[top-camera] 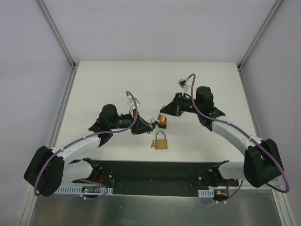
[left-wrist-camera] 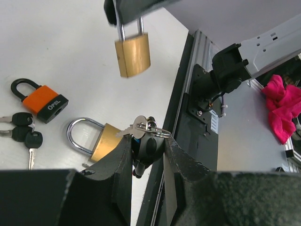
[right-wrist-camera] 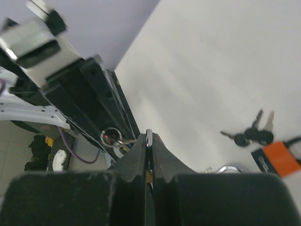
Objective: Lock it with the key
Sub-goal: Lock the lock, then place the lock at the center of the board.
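My left gripper [top-camera: 151,125] [left-wrist-camera: 146,141] is shut on a bunch of keys [left-wrist-camera: 143,126] with a black head and a ring, one silver blade sticking out to the left. My right gripper [top-camera: 163,112] [right-wrist-camera: 149,135] is shut on the steel shackle [right-wrist-camera: 148,133] of a brass padlock [left-wrist-camera: 134,54], which hangs in the air above and ahead of the keys. A second brass padlock [top-camera: 161,141] [left-wrist-camera: 96,140] lies on the table just below the left fingers.
An orange-and-black padlock [top-camera: 163,124] [left-wrist-camera: 43,100] [right-wrist-camera: 280,158] lies on the table with several black-headed keys [left-wrist-camera: 22,131] [right-wrist-camera: 251,135] beside it. The black base plate [top-camera: 155,172] runs along the table's near edge. A pink cloth [left-wrist-camera: 281,106] lies beyond it.
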Controlling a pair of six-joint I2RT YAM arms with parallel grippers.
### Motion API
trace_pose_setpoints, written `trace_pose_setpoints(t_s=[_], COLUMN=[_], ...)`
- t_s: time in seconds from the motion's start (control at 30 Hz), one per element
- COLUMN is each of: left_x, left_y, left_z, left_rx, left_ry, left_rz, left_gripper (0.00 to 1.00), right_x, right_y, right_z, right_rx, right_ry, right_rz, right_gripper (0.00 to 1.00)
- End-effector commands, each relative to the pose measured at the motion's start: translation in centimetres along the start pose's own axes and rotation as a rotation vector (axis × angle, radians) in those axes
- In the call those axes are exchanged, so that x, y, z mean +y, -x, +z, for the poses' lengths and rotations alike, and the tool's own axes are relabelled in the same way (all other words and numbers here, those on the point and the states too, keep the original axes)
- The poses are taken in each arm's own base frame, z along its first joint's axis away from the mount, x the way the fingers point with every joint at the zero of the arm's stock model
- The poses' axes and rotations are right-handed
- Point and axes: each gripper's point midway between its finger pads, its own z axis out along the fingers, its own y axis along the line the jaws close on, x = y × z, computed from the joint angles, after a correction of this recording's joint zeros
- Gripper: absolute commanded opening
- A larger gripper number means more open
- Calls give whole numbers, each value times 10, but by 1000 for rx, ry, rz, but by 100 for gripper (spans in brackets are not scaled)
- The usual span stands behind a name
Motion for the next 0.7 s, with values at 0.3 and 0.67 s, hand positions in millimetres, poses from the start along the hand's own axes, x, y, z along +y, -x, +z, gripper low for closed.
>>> trace_pose_setpoints(t_s=[0.3,0.67], left_x=[9,16], left_y=[-15,-29], left_z=[45,84], left_rx=[164,258], left_ry=[19,20], left_rz=[0,-62], left_gripper=[0,0], right_x=[-91,-128], right_y=[-126,-176], right_z=[-52,-70], right_rx=[333,494], right_ry=[-376,-495], right_rz=[204,363], right_gripper=[0,1])
